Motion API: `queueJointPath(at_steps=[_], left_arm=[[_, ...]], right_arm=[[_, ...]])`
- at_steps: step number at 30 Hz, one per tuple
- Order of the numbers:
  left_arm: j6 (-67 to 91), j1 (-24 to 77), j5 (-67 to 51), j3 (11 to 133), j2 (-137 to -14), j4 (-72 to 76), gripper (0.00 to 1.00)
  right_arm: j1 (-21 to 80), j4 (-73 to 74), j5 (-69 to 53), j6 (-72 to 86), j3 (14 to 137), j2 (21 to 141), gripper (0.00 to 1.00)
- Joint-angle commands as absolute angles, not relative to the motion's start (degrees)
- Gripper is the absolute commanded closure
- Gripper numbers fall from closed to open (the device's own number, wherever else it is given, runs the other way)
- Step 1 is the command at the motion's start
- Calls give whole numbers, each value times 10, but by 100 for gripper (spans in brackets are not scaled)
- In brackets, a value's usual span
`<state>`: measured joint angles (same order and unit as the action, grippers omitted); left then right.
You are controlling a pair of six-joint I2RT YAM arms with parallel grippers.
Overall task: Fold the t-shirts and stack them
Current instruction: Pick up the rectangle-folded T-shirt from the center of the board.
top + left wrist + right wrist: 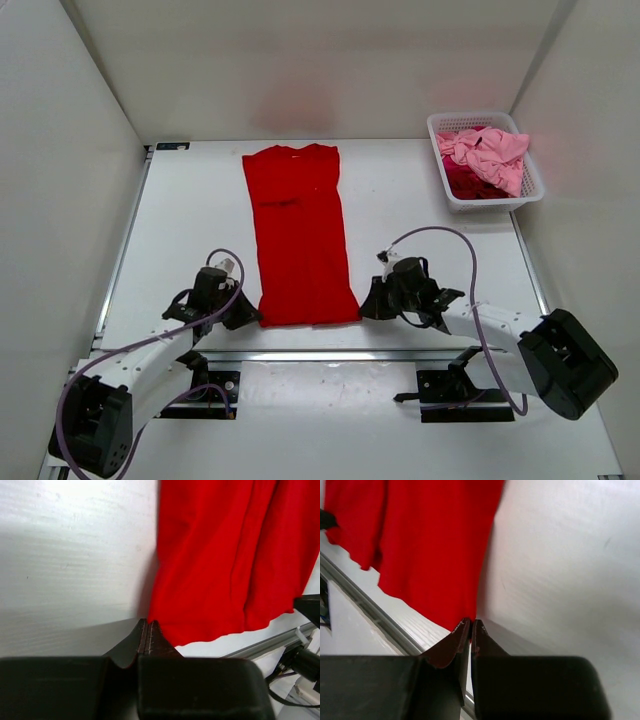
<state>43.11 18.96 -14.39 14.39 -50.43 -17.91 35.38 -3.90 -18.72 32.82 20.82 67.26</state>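
Note:
A bright red t-shirt [300, 230] lies flat on the table as a long narrow strip, collar at the far end and hem toward the arms. My left gripper [250, 318] sits at the hem's near left corner. In the left wrist view its jaws [148, 622] are pressed together on the corner of the red cloth [225, 555]. My right gripper [368, 305] is at the near right corner. The right wrist view shows its jaws [471, 621] shut, with a sliver of the red cloth [430, 540] pinched between them.
A white lattice basket [495, 203] stands at the far right. It holds a crumpled light pink t-shirt [490, 150] on top of a magenta one [465, 182]. A metal rail [330, 354] runs along the table's near edge just in front of the hem. White walls close in both sides.

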Motion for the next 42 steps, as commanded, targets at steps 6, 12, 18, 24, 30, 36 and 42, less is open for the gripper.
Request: queueJointPath(at_steps=[6, 12, 18, 24, 30, 36, 42], left_arm=[[408, 187, -134, 126, -459, -240, 73], [410, 186, -116, 156, -419, -278, 40], [411, 167, -119, 151, -417, -280, 33], [446, 185, -133, 117, -460, -210, 48], [432, 182, -132, 123, -479, -214, 80], [422, 184, -140, 127, -444, -263, 96], [403, 194, -154, 131, -448, -301, 78]], right_arm=[[367, -5, -163, 320, 183, 650, 78], [357, 45, -173, 295, 229, 623, 67], [382, 11, -179, 309, 243, 672, 59], [399, -39, -200, 337, 257, 688, 59], [412, -92, -209, 361, 236, 717, 66], [416, -111, -206, 371, 211, 735, 87], [409, -82, -183, 372, 182, 689, 90]])
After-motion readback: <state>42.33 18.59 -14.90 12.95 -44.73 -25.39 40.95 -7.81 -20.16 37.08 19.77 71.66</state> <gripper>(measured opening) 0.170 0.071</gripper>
